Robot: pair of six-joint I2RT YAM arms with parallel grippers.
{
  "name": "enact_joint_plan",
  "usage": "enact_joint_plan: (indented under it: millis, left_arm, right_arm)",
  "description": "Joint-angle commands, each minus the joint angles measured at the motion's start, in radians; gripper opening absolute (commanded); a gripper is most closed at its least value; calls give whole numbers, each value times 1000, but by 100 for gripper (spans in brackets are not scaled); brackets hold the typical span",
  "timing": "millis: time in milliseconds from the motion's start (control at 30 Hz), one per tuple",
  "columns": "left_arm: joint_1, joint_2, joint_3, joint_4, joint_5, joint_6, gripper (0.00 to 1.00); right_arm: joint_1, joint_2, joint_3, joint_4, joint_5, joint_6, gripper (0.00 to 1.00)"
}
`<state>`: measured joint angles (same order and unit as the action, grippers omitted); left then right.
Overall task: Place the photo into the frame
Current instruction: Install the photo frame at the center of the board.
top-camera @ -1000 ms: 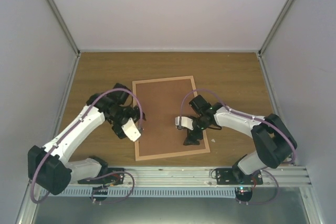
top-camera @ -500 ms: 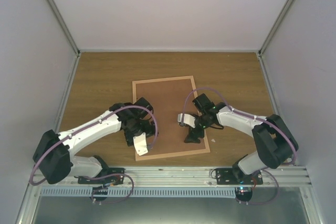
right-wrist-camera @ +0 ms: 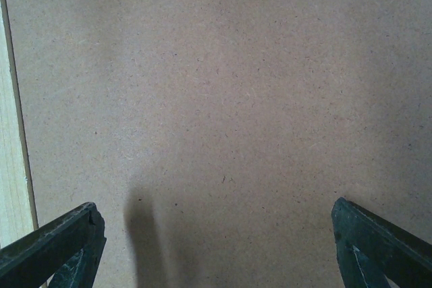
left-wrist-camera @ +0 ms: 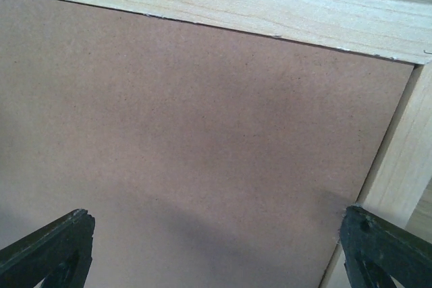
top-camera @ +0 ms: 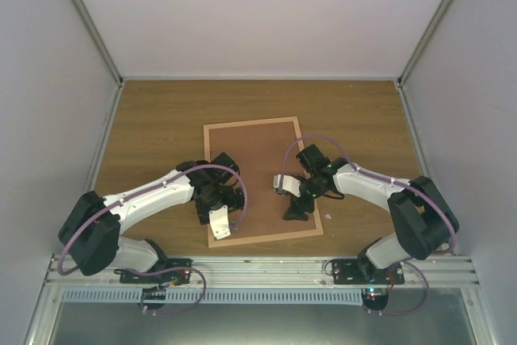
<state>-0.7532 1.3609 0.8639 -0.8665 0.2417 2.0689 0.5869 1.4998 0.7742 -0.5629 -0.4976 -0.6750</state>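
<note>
Nearest me, my left gripper [top-camera: 216, 228] hangs spread wide and empty over the near left corner of the frame [top-camera: 251, 123], low above the backing board [top-camera: 257, 163]. My right gripper [top-camera: 295, 209], also wide and holding nothing, sits over the board just inside the right rail. The frame lies flat on the tabletop [top-camera: 161, 119], the board filling it to the far rail. I cannot see the photo anywhere; it may lie under the board. I judge the board is the step in hand. Next, a finger must work into the rail seam without skidding the frame.
</note>
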Motion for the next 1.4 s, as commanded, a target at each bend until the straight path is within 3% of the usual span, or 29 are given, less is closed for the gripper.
enact_joint_plan:
  millis: [0,833,1367]
  left_arm:
    - [-8,17,-26,48,0,39,99]
    - [30,1,-52,26,-28,79,99]
    - [34,47,-70,97,-38,73,99]
  right_arm:
    - [-10,26,-22,-1,32,14,92]
    - [-19,53,-15,-9,13,12,93]
    - [-21,65,-13,-8,10,16,93]
